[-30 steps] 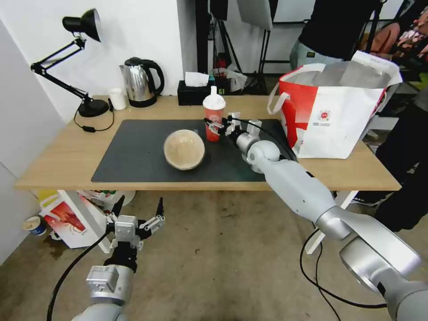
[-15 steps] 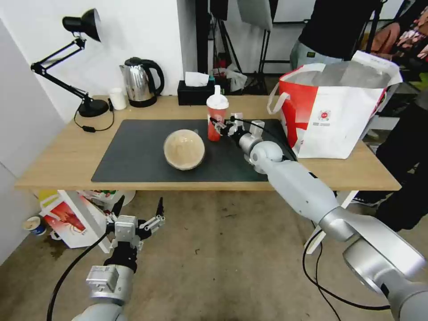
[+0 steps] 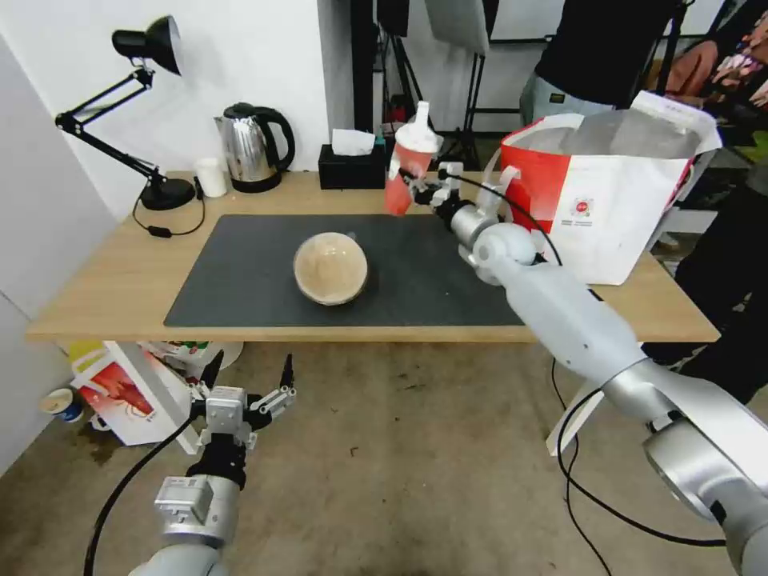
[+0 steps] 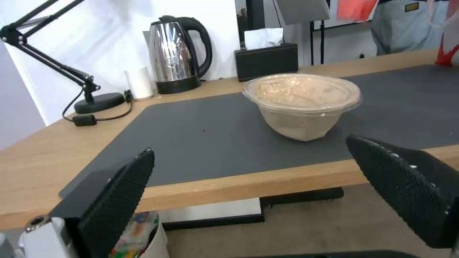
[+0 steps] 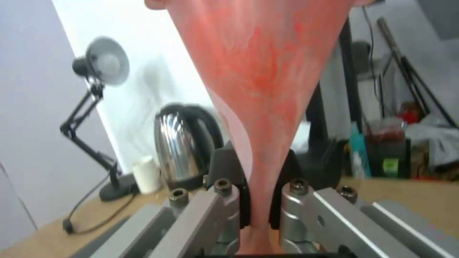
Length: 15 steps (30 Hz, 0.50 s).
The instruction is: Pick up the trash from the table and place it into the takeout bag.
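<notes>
Red and translucent, the cup [image 3: 406, 174] sits pinched between the fingers [image 5: 225, 204] of the right gripper [image 3: 417, 182], tilted and held in the air above the far edge of the dark mat [image 3: 240, 276], just beside the takeout bag [image 3: 608, 212]. On the mat rests the clear-domed bowl [image 3: 330, 267]. Below the desk [image 3: 104, 280] front, the left gripper [image 3: 244, 382] hangs with fingers spread apart.
</notes>
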Available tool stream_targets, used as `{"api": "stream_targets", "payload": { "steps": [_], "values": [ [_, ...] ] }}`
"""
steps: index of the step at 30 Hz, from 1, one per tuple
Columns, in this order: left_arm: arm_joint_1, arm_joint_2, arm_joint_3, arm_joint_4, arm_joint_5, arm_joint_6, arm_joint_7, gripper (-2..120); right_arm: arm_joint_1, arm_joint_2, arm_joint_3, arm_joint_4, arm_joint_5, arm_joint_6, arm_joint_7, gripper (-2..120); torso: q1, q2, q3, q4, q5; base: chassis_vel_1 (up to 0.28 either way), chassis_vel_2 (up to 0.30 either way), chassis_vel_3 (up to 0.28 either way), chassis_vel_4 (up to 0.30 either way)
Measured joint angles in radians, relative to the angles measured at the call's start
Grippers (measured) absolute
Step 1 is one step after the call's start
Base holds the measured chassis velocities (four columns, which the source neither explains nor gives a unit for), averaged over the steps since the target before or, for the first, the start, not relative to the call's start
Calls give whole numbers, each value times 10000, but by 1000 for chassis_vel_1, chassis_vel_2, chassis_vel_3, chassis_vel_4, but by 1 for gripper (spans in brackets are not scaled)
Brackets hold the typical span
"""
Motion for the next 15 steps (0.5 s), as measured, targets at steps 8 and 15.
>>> {"api": "stream_targets", "payload": {
  "steps": [8,15],
  "values": [
    [0,0,0,0,0,0,0,100,258,-387,174,500,130,-5,88,3,0,0,1,0,-1,0,0,0,0],
    [0,0,0,0,0,0,0,100,1532,-1734,179,1674,490,-487,721,3,0,0,0,0,0,0,0,0,0]
  ]
}}
